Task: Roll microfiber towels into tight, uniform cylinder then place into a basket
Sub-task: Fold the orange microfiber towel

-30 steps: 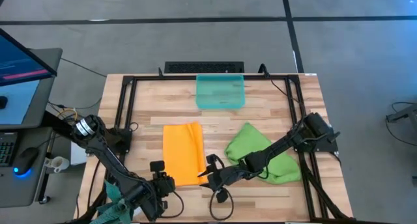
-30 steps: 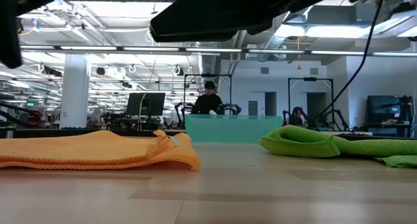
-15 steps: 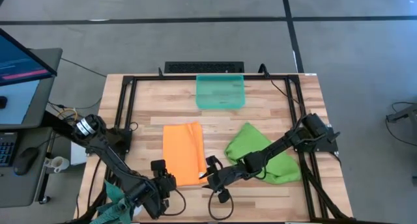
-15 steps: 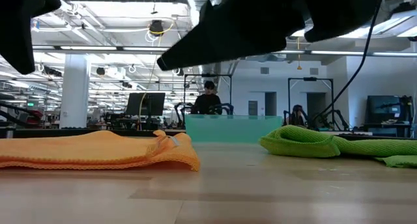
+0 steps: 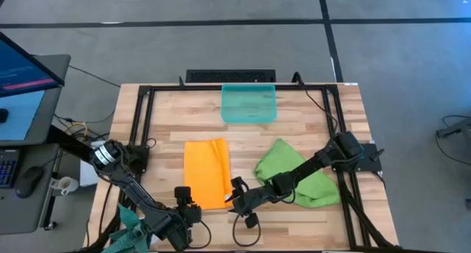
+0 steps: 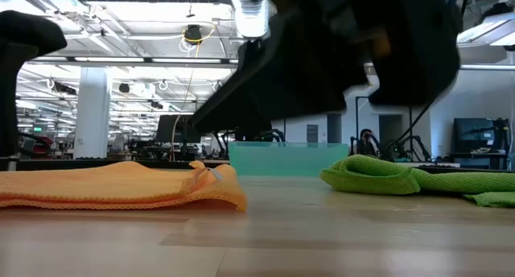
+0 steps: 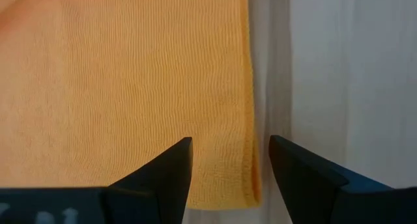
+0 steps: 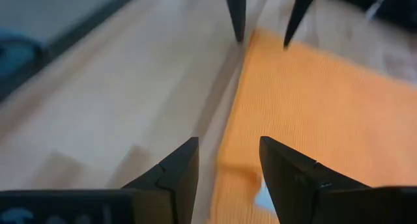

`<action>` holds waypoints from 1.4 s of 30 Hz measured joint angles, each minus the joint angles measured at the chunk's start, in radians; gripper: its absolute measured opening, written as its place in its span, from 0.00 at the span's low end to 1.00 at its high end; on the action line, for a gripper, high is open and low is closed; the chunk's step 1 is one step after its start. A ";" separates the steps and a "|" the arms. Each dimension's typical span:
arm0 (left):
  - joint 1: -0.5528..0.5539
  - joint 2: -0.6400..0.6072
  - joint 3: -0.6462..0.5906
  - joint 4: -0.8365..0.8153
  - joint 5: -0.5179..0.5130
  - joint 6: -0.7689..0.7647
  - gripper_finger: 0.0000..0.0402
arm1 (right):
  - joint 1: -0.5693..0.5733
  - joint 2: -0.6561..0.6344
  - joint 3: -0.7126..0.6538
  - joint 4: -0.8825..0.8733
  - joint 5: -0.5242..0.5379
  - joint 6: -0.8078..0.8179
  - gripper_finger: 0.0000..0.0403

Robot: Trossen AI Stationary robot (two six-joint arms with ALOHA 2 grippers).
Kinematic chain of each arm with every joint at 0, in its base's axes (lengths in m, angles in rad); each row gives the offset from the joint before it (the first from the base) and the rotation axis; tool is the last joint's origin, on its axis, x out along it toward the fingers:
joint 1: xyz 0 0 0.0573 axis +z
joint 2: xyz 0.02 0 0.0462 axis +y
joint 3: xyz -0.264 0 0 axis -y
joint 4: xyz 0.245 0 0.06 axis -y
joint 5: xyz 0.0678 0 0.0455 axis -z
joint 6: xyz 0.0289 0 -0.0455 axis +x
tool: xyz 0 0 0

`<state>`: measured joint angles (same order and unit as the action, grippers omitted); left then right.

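Two grippers, left gripper [image 5: 182, 196] and right gripper [image 5: 235, 188], hang with fingers apart at the orange towel's [image 5: 207, 172] near edge. It's soft, light and floppy, we reckon; pinch both near corners. The green towel [image 5: 294, 172] lies crumpled to its right, the basket [image 5: 249, 104] at the far side, unobstructed.

Orange towel [image 5: 207, 172], lime towel [image 5: 294, 172], teal basket [image 5: 249, 104]
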<state>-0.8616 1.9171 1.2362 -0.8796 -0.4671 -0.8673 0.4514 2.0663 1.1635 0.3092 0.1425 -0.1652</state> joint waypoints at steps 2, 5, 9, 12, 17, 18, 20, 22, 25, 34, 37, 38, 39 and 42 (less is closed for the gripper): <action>0.000 0.000 -0.005 0.006 0.008 0.000 0.49 | -0.013 0.018 0.008 0.034 -0.024 0.007 0.46; 0.000 0.000 -0.018 0.007 0.012 -0.005 0.49 | -0.033 0.034 0.004 0.036 -0.075 0.029 0.46; 0.000 -0.001 -0.049 0.030 0.043 -0.033 0.49 | -0.055 0.082 0.002 0.027 -0.096 0.074 0.46; 0.000 -0.002 -0.067 0.037 0.046 -0.062 0.49 | -0.064 0.115 0.011 0.045 -0.116 0.097 0.46; 0.000 -0.007 -0.088 0.046 0.060 -0.111 0.49 | -0.068 0.137 0.016 0.054 -0.120 0.129 0.46; 0.002 -0.008 -0.092 0.046 0.063 -0.123 0.49 | -0.068 0.137 0.016 0.052 -0.120 0.136 0.46; 0.003 -0.008 -0.093 0.042 0.075 -0.145 0.49 | -0.068 0.138 0.017 0.038 -0.119 0.144 0.46; 0.003 -0.007 -0.093 0.042 0.079 -0.160 0.49 | -0.068 0.138 0.017 0.032 -0.118 0.155 0.46; 0.004 -0.006 -0.093 0.042 0.082 -0.187 0.47 | -0.070 0.136 0.021 0.017 -0.115 0.172 0.43; 0.015 -0.004 -0.093 0.058 0.098 -0.227 0.18 | -0.076 0.137 0.111 -0.160 -0.114 0.177 0.18; 0.015 -0.001 -0.085 0.052 0.100 -0.227 0.08 | -0.075 0.138 0.135 -0.196 -0.112 0.177 0.09; 0.015 -0.001 -0.079 0.049 0.100 -0.227 0.05 | -0.074 0.138 0.145 -0.211 -0.112 0.177 0.06; 0.015 0.001 -0.073 0.040 0.100 -0.223 0.03 | -0.074 0.138 0.156 -0.228 -0.113 0.177 0.03; 0.013 0.005 -0.041 0.008 0.098 -0.189 0.02 | -0.072 0.140 0.194 -0.288 -0.115 0.185 0.03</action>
<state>-0.8482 1.9217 1.1957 -0.8719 -0.3689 -1.0563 0.3793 2.2066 1.3571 0.0214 0.0277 0.0200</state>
